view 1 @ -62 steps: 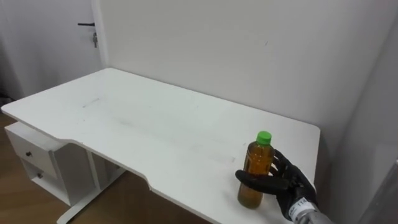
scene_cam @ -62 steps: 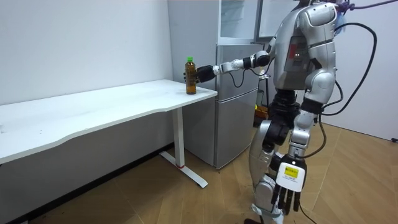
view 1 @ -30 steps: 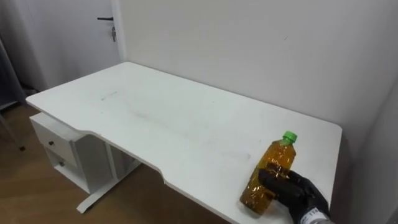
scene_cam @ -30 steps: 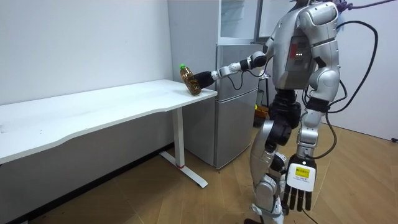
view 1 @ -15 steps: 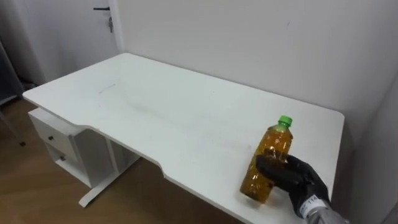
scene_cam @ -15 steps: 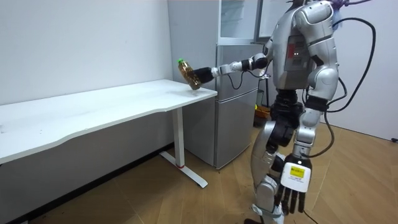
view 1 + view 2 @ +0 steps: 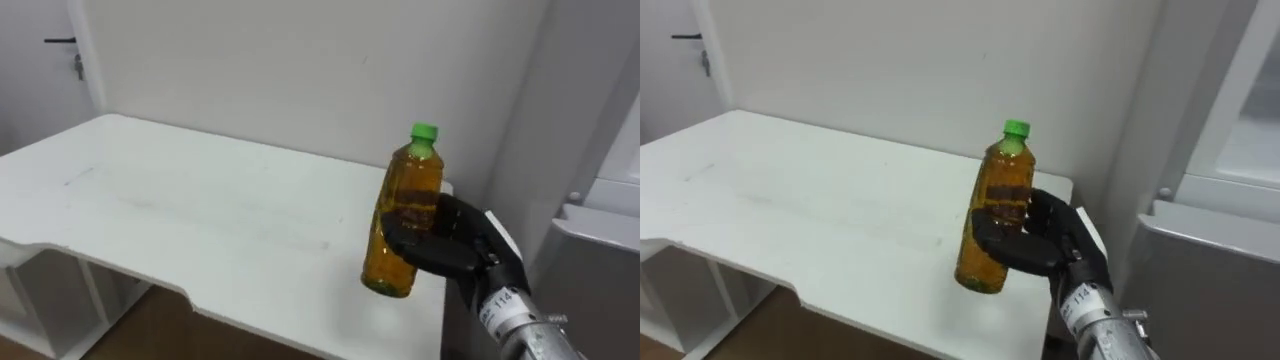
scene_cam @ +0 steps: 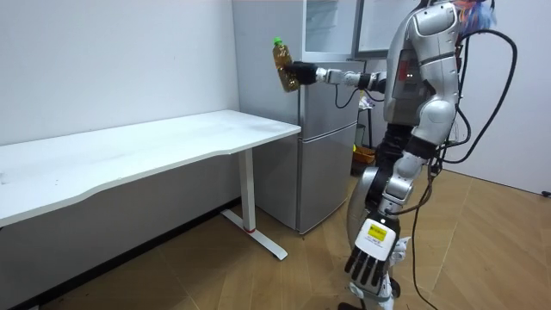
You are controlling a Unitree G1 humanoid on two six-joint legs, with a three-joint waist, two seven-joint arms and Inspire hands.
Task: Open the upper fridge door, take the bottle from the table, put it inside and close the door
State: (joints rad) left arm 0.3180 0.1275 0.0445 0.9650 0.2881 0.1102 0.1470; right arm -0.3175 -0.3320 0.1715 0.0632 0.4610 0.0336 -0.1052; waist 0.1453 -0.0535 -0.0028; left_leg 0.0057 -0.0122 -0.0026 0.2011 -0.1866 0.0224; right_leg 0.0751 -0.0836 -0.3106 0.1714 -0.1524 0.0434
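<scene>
lifted clear of the white table (image 7: 180, 215) since a moment ago, the bottle (image 7: 403, 210) (green cap, amber liquid) hangs high and nearly upright, the right hand (image 7: 455, 248) curled round its middle, near the fridge (image 8: 325, 151). the left hand (image 8: 370, 254) hangs straight-fingered by the leg.

The fingers (image 7: 408, 243) of the right hand (image 7: 460, 255) behind the bottle show dimly through it as a dark band across its middle. The table (image 7: 150, 215) is cut by the left and lower edges of the eye views, and the fridge (image 7: 1210, 260) by the right edge. In the room view the top of the fridge goes out of the picture, and the left hand (image 8: 368, 258) turns its back to the camera, so its palm is hidden
</scene>
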